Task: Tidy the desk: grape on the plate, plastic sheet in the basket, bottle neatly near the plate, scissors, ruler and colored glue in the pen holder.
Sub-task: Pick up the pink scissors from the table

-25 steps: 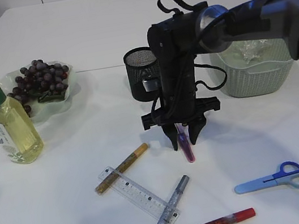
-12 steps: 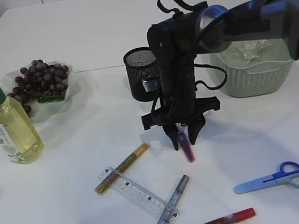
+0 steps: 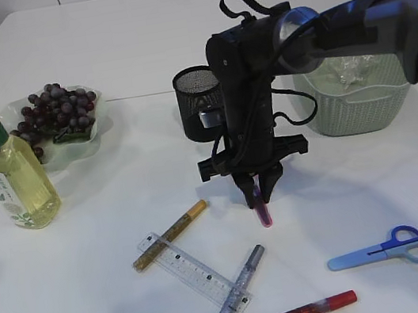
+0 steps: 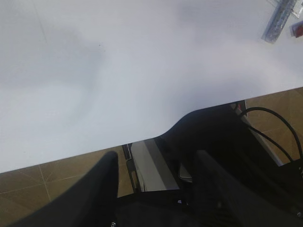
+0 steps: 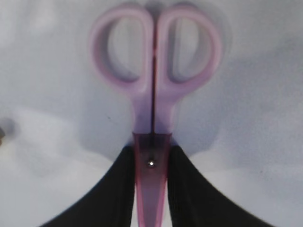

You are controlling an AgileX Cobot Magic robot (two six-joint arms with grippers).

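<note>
Gripping pink scissors [image 5: 152, 118], the right claw [image 3: 258, 189] hovers over the white table [image 3: 97, 304].

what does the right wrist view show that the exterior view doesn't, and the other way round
Only the right wrist view shows the pink plastic scissors as scissors: both finger loops, the pivot, and the black fingers pressed on either side of the closed blades.

Only the exterior view shows the black mesh pen holder, blue scissors, clear ruler, glitter glue tubes, green basket, grapes and bottle.

Both share the right gripper and the white table.
</note>
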